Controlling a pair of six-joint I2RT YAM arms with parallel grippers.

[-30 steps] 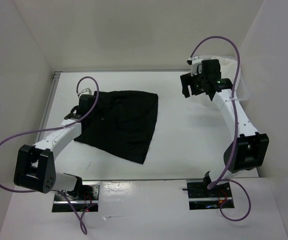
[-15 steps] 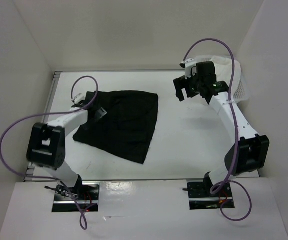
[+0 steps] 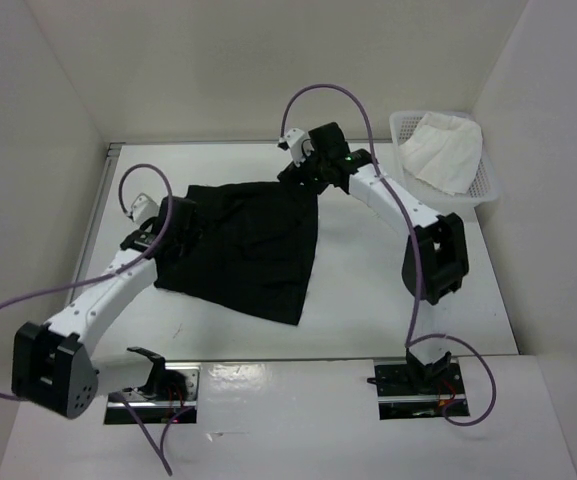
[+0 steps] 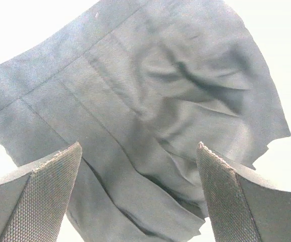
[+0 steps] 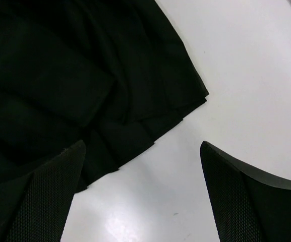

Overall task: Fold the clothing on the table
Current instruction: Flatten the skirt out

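The clothing, a black pleated skirt (image 3: 253,250), lies spread on the white table (image 3: 388,290). My left gripper (image 3: 175,215) hovers open over the skirt's left edge. In the left wrist view the creased fabric (image 4: 150,101) fills the frame, and nothing sits between the fingers (image 4: 39,201). My right gripper (image 3: 303,177) is open above the skirt's far right corner. In the right wrist view that corner (image 5: 110,85) lies right of centre, in the upper half. Bare table shows between the fingertips (image 5: 246,201), and the left one overlaps the hem.
A white mesh basket (image 3: 485,183) holding a white cloth (image 3: 440,150) stands at the far right corner. A grey rail (image 3: 93,220) runs along the table's left edge. White walls enclose the table on three sides.
The right arm has swung left from the basket side to the skirt's far right corner, its jaws widening. The left arm's elbow dropped toward the near left while its gripper stayed by the skirt's left edge.
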